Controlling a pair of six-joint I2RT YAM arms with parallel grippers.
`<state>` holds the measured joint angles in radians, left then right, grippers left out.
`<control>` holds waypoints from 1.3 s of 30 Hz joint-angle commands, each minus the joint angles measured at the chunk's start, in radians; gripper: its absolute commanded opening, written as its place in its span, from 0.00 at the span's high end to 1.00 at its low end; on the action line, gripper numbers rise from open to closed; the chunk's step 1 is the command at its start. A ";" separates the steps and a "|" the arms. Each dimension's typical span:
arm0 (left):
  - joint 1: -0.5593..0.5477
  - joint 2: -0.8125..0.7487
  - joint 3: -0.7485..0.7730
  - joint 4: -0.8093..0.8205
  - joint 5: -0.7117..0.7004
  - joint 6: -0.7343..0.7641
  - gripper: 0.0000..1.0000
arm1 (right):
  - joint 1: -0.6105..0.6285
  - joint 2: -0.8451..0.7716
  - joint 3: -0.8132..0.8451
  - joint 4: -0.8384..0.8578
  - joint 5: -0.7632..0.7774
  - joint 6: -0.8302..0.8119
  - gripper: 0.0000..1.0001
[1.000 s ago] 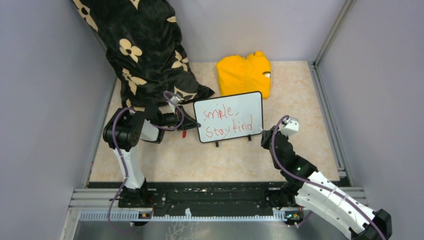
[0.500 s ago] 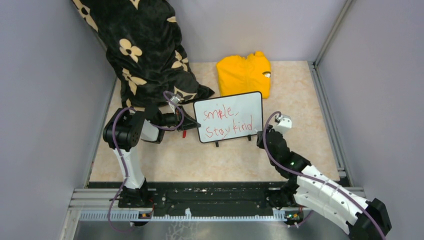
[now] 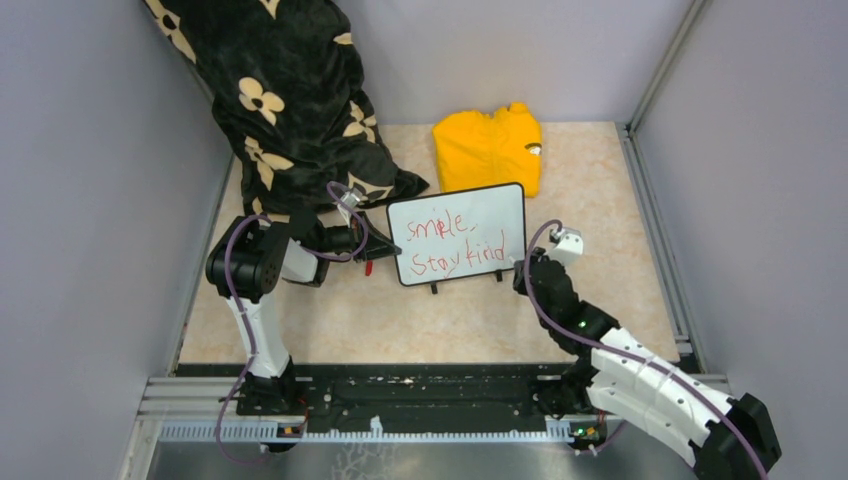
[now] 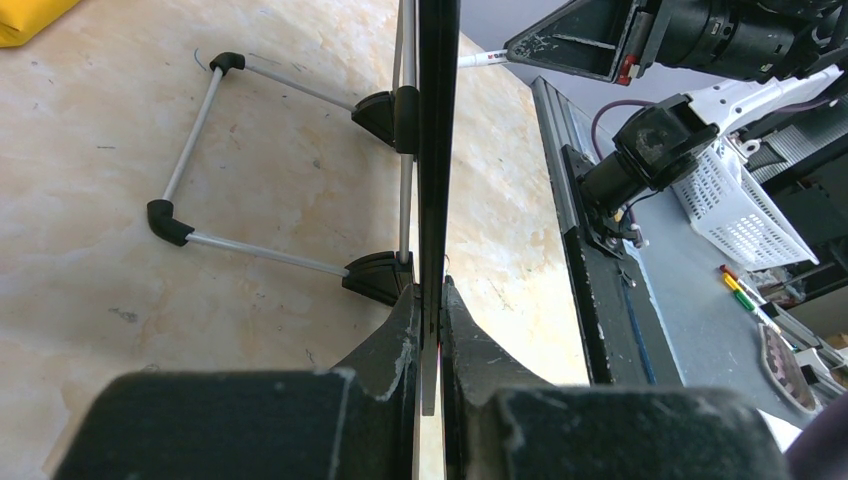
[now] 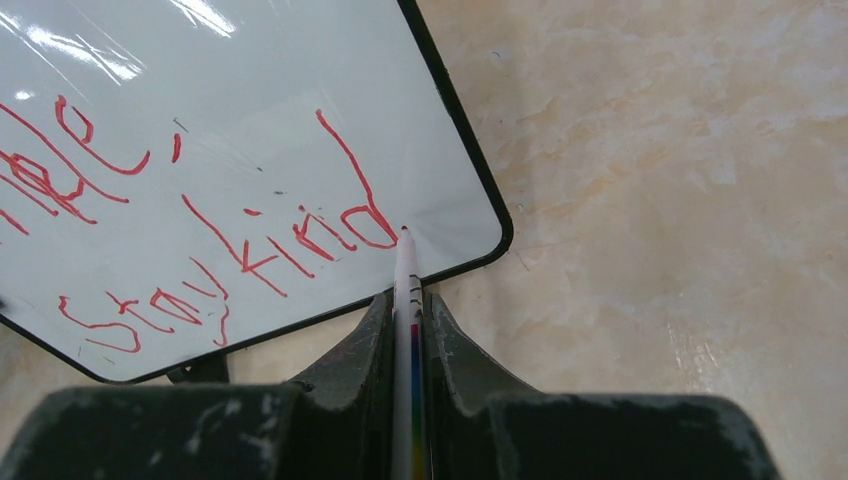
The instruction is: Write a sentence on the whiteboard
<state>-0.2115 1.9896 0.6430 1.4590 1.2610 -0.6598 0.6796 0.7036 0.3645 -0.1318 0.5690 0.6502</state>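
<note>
Nearest, the right gripper point(image 5: 407, 305): scuffed dark jaws closed tight on a slim white marker pen point(image 5: 404, 262), its red tip against the glossy whiteboard point(image 5: 250, 150) just past "kind". The left gripper point(image 4: 431, 305) has its jaws pinched on the board's thin black rim (seen edge-on). The board stands upright on wire feet, mid-desk point(image 3: 600, 200), bearing the red sentence point(image 3: 455, 245). A yellow garment point(image 3: 488, 148) lies behind. The right wrist has shifted left since a second ago; the board has not moved.

A beige marbled worktop point(image 3: 400, 320) is enclosed by plain grey walls point(image 3: 80, 250) on three sides; a black rail point(image 3: 430, 395) is fixed along its near edge.
</note>
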 commanded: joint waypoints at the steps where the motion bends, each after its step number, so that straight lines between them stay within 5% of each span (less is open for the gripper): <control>1: -0.006 -0.003 0.013 -0.026 0.016 0.021 1.00 | -0.021 0.002 0.002 0.057 -0.013 -0.005 1.00; 39: -0.006 -0.009 0.014 -0.026 0.017 0.019 1.00 | -0.052 0.043 -0.039 0.081 -0.025 0.004 1.00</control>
<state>-0.2115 1.9896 0.6434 1.4582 1.2617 -0.6594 0.6445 0.7483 0.3279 -0.0875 0.5468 0.6483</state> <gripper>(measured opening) 0.115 0.114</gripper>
